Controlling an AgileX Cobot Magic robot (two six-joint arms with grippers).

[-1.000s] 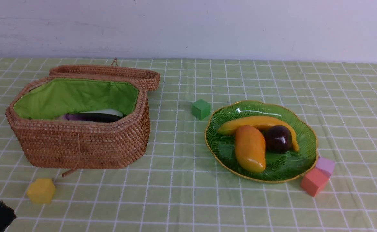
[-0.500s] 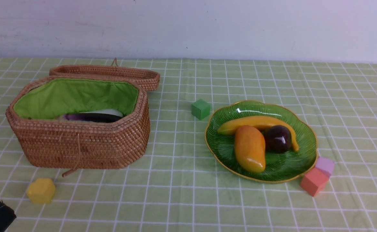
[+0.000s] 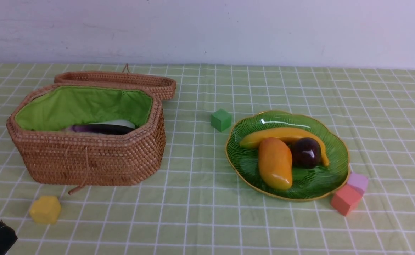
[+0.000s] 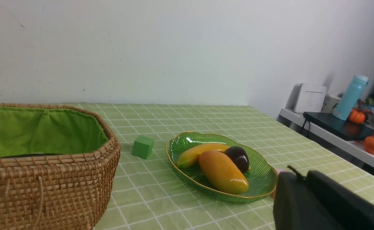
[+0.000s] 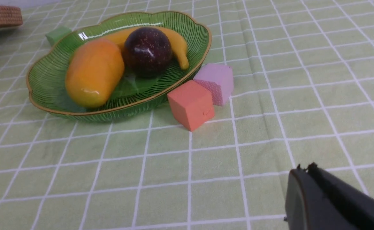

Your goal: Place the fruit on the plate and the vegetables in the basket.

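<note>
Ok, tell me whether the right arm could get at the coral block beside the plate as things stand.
Probably yes. The coral block sits on open cloth, its near faces bare. The plate and the pink block crowd its far side, so a grip across those faces may be tight.

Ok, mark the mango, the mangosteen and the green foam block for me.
mango (image 3: 275,163): front view, middle of its orange-yellow body.
mangosteen (image 3: 306,152): front view, centre of its dark glossy skin.
green foam block (image 3: 221,120): front view, on its front face, beside the plate.
</note>
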